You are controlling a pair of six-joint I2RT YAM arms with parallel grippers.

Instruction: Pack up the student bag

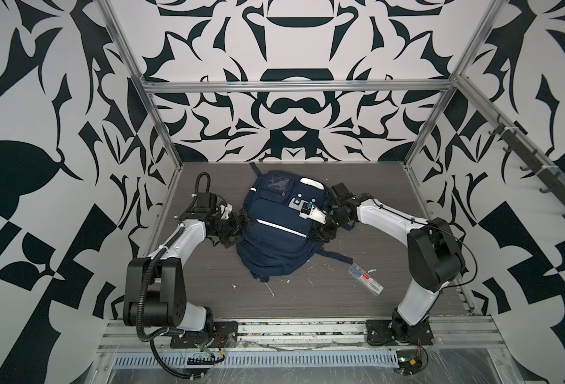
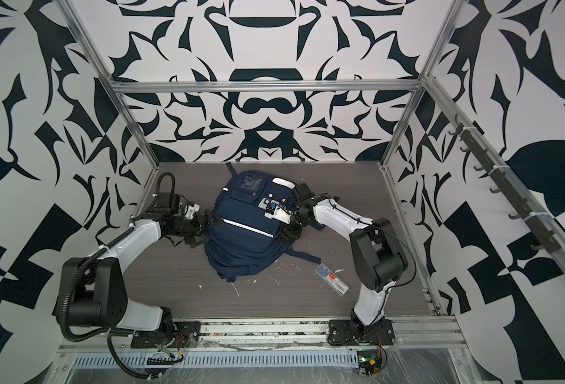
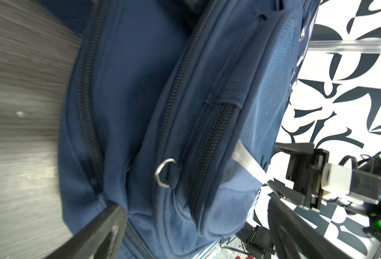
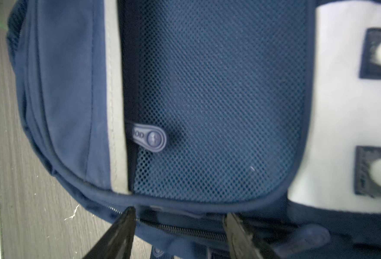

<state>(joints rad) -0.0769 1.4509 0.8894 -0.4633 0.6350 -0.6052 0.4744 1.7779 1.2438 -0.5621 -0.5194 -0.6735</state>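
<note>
Student bag (image 1: 274,232) lies front-up mid-desk (image 1: 307,299), zips apparently shut. Left claw (image 1: 237,227) gapes wide at its flank, gripping nothing. Right claw (image 4: 179,215), half parted, rests its tips on the side zip (image 4: 185,231). Risk: pulling unanchored fabric drags the bag, not the slider.

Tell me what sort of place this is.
Probably a robot test cell: aluminium frame, black-and-white patterned walls, left arm and right arm mounted at a grey tabletop bearing the student bag.
</note>
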